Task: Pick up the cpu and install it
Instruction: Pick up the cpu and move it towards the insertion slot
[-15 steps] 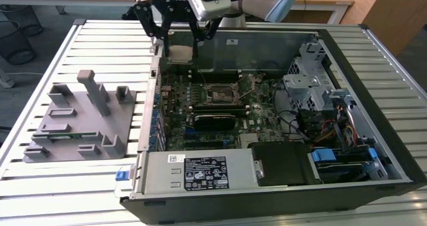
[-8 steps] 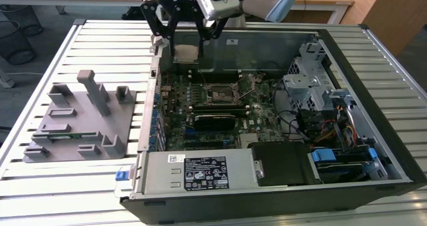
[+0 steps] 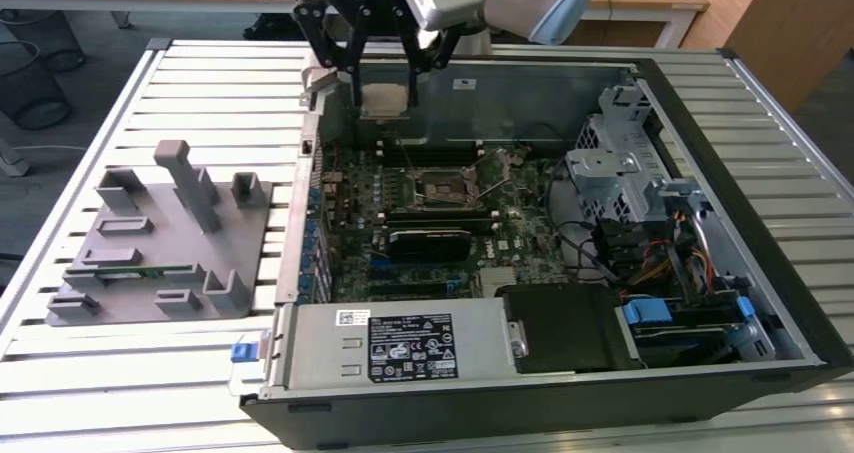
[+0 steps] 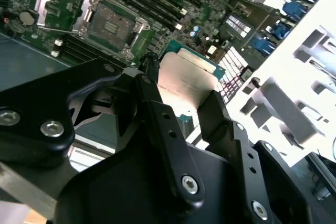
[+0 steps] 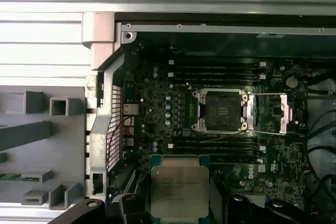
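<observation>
The gripper (image 3: 384,101) hangs over the far part of the open computer case (image 3: 747,223), toward the exterior view's left, and its two black fingers (image 4: 157,114) are closed narrow on the cpu (image 3: 384,99), one finger on each opposite edge. The cpu is lifted in the air, not touching anything else. Its silvery metal top w/ the pale rim shows in both wrist views (image 4: 186,82) (image 5: 179,192), and a green edge of its board peeks out around the metal. Below it lies the motherboard (image 3: 400,188), flat on the bottom of the case. The cpu socket (image 3: 445,185) sits approx. in the middle of the board, nearer to the camera than the cpu and well apart from it. In the first wrist view the socket (image 5: 220,109) is uncovered and its metal load plate (image 5: 268,111) is flipped open to one side; the second wrist view shows the same socket (image 4: 113,24) w/ the plate (image 4: 63,9) open beside it. At the near-left corner of the case is the power supply (image 3: 387,343), and on the exterior view's right the metal drive cage (image 3: 614,163) w/ cables. Outside the case, on the exterior view's left, a grey fixture tray (image 3: 160,243) rests on the slatted table (image 3: 200,83), and a thin green memory stick (image 3: 134,269) lies in one of its slots.
</observation>
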Controlling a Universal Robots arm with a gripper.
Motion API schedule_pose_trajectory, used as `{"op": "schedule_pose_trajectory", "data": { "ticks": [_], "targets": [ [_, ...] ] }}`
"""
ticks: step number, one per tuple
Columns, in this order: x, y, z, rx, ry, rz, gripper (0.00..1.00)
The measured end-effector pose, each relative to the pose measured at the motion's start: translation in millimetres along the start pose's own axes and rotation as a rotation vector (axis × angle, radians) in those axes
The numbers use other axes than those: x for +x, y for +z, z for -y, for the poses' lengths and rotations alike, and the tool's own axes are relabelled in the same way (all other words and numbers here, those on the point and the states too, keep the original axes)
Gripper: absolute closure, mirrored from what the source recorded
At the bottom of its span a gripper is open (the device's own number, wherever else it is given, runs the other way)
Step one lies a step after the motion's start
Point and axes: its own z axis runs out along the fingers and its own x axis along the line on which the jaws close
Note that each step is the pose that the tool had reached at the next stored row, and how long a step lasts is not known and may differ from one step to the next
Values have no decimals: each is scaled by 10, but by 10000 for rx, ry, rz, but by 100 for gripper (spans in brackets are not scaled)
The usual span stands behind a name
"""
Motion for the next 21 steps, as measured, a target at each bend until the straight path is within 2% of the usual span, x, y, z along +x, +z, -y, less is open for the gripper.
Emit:
{"op": "schedule_pose_trajectory", "data": {
  "ticks": [3, 5, 9, 21],
  "targets": [
    [-15, 5, -32, 1, -16, 217, 46],
    [-54, 5, -45, 1, -20, 265, 46],
    [-149, 6, -82, 1, -20, 292, 46],
    [-348, 11, -285, 0, -20, 308, 46]
  ]
}}
